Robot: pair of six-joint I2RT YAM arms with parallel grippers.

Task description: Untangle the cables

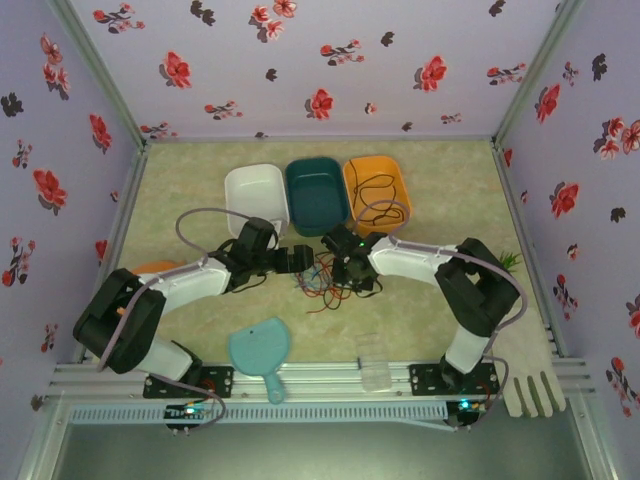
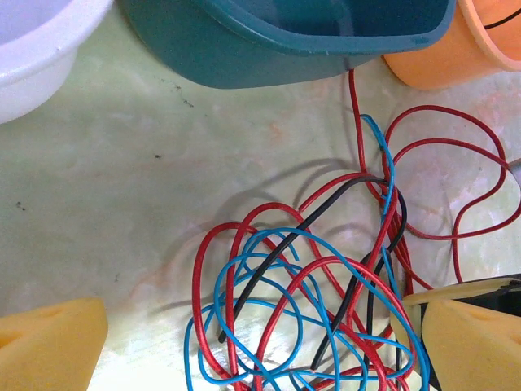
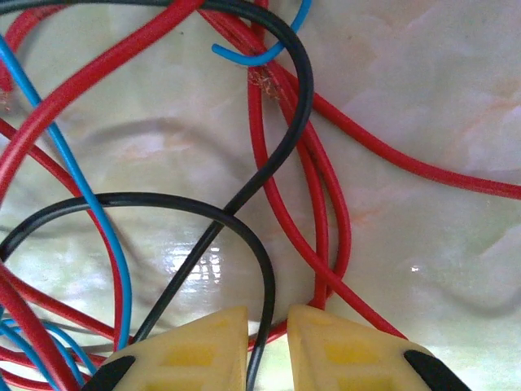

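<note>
The cables [image 1: 322, 280], thin red, blue and black wires, lie in one tangle on the table between my two grippers. In the left wrist view the cables [image 2: 309, 293] loop across the space between my yellow pads [image 2: 53, 342], and the left gripper [image 2: 264, 350] stands wide open over them, holding nothing. It reaches the tangle from the left [image 1: 305, 258]. My right gripper [image 1: 335, 268] comes in from the right. Its jaws [image 3: 267, 342] are drawn nearly together around a black cable [image 3: 269, 269] that runs between the fingertips, and red strands pass under the right finger.
Three bins stand behind the tangle: white [image 1: 256, 196], teal [image 1: 316, 192] and orange [image 1: 375, 185], the orange one holding a thin dark wire. A light blue paddle [image 1: 258, 348] and a clear container [image 1: 375, 372] lie near the front edge.
</note>
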